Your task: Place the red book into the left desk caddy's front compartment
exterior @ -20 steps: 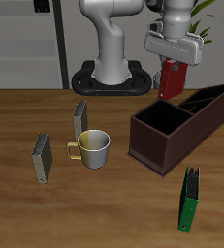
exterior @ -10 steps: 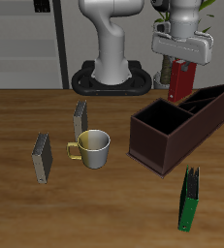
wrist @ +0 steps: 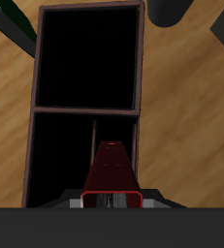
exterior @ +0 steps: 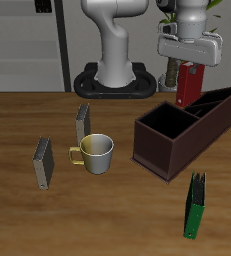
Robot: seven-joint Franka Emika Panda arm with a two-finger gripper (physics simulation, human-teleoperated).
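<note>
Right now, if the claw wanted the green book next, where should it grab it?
Probably by its top edge, coming straight down. The green book stands upright on the table near the front edge, thin enough to pinch across its covers, with open space around it.

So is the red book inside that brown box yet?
Not yet. The red book hangs upright in the gripper, above the left desk caddy.

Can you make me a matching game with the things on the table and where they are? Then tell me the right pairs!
Things:
1. thin dark-red book
2. white and yellow mug
3. green book
4. long maroon-brown desk caddy

Places:
A. standing nearest the table's front edge
B. held in the gripper
C. beside a grey-olive book
D. under the held book

Pairs: 1-B, 2-C, 3-A, 4-D
</note>
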